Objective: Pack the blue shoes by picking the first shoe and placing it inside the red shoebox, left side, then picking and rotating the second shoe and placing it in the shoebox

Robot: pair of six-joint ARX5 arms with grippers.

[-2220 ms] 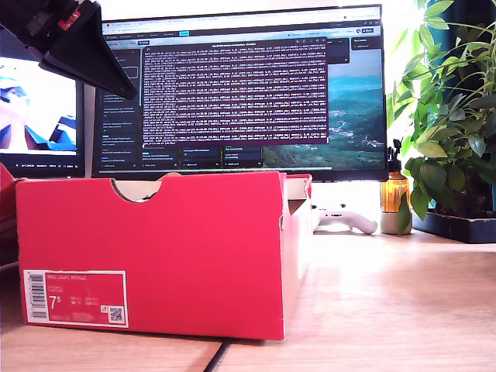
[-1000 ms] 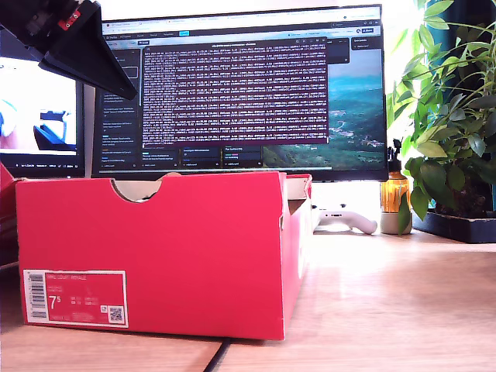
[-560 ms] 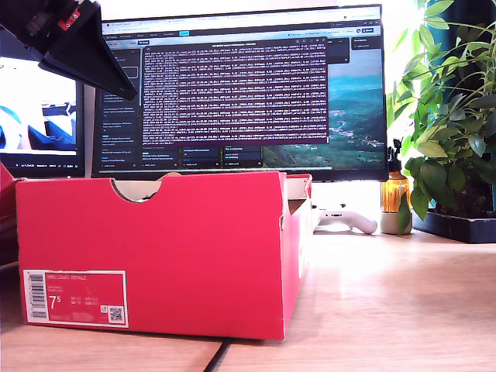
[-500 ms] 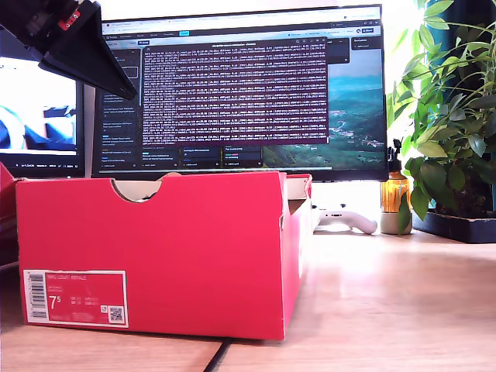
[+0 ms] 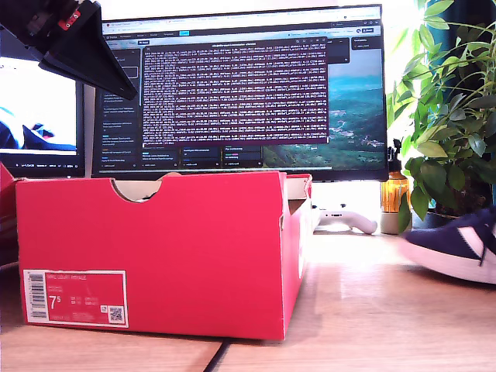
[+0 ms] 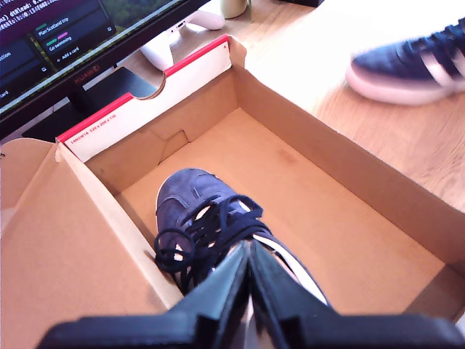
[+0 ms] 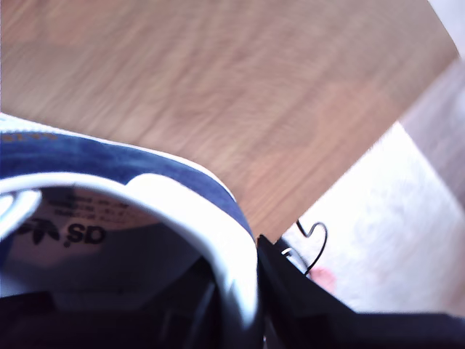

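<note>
The red shoebox stands on the surface in front of the monitor, and I take it as the landmark. Inside it, the first shoe lies along one long wall, toe toward the notched end. My first tool hangs just above that shoe's laces with its tips pressed together; nothing shows between them. The half of the box floor beside the first shoe is bare cardboard, open room for its mate. The second shoe is outside the box, well beyond its side wall toward the plant. My second tool is clenched on that shoe's heel collar. I judge this shoe needs turning before it enters the box.
</note>
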